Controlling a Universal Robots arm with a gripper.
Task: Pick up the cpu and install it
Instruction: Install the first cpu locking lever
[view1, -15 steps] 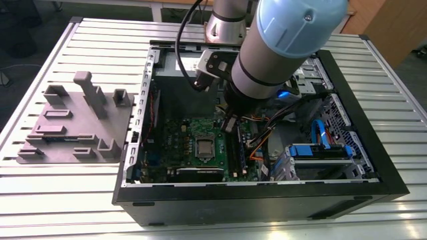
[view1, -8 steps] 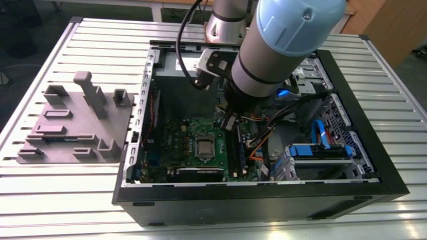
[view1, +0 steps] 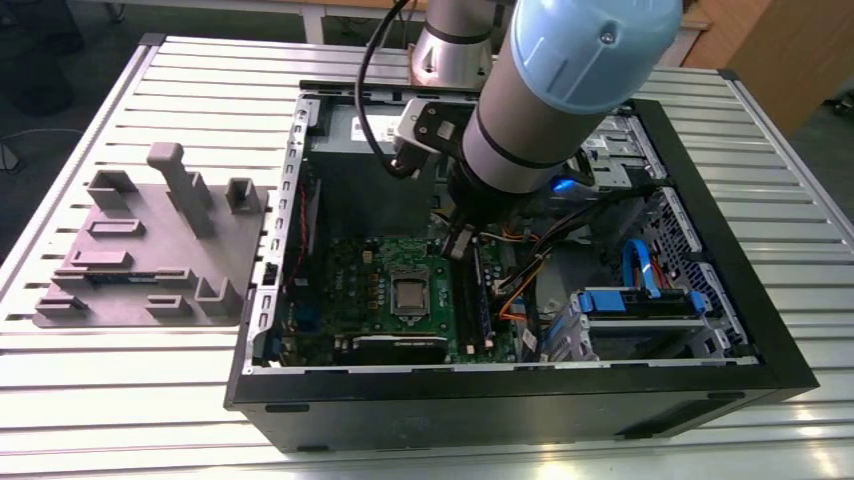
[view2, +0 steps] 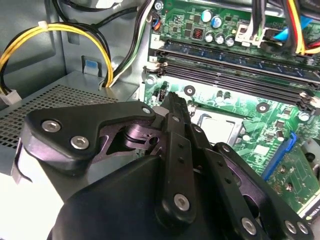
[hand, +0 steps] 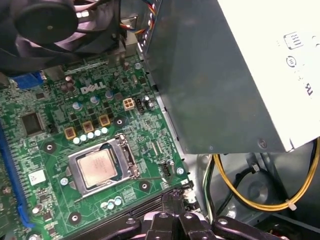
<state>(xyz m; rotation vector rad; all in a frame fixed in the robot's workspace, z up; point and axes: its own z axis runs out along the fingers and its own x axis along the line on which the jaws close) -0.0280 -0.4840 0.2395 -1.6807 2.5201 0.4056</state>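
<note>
Logging cpu (hand: 97, 167) as lying flat inside the motherboard socket (hand: 131, 162), metal lid facing up. Judging it light, rigid, smooth-topped, and fragile on the underside; rating opposite rims as the safest hold. Noting tool (hand: 172, 200) hanging just beside the socket, clear of the chip, fingers pressed together, gripping nothing.

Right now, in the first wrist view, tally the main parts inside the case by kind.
cpu: 1
green board: 1
black fan: 1
grey metal box: 1
Total: 4
</note>
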